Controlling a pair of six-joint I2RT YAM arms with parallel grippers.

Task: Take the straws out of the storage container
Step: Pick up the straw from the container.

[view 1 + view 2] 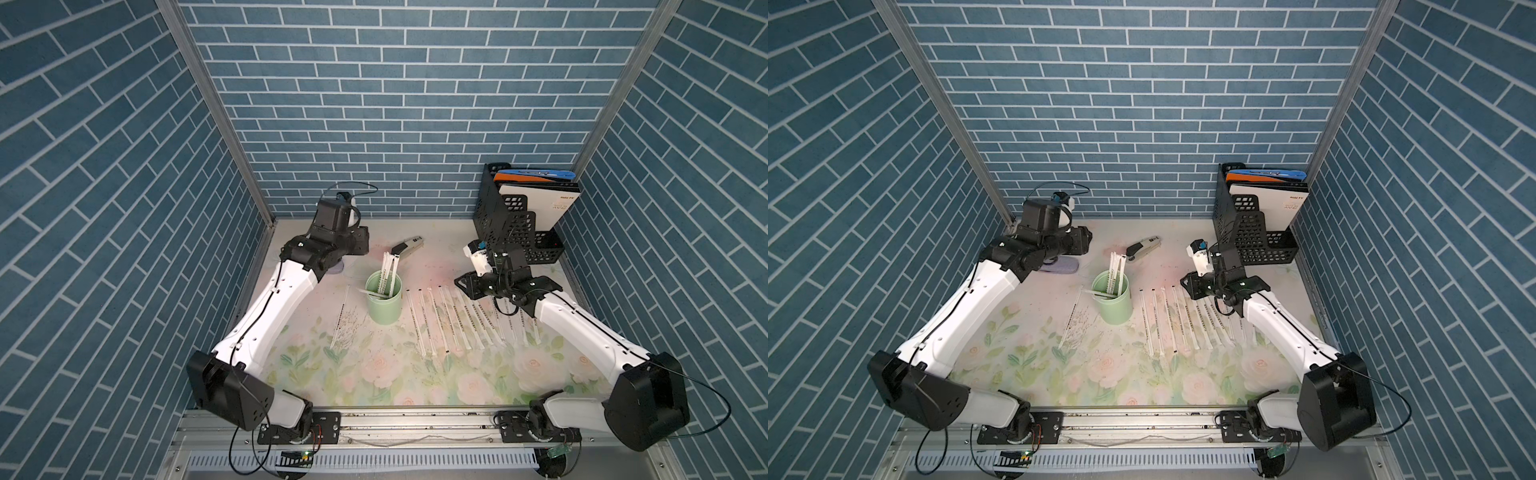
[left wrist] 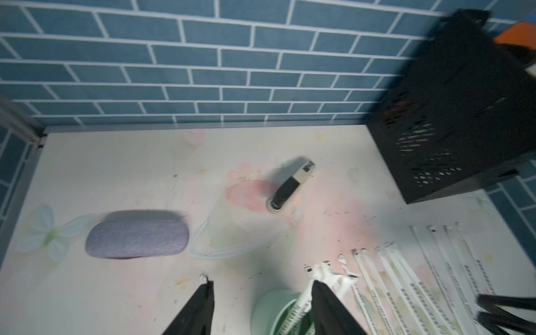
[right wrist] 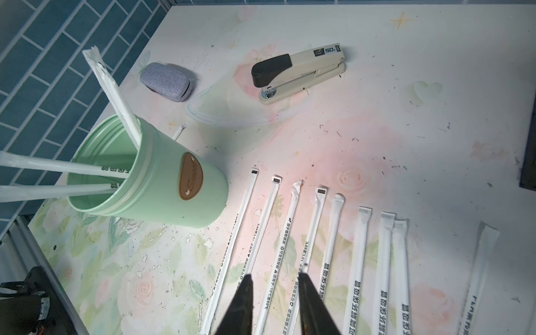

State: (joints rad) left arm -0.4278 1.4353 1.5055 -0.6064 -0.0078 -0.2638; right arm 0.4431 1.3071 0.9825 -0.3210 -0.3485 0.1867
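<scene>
Left gripper (image 2: 261,282) jaws apart, empty, near mint-green cup (image 1: 384,311); I'd close on one wrapped straw (image 1: 390,272) near its top and lift straight up; right gripper (image 3: 274,278) part-open, empty

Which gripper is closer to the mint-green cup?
Left. The left gripper hangs open close above the mint-green cup; the right gripper is farther off, over the straws laid on the table.
</scene>
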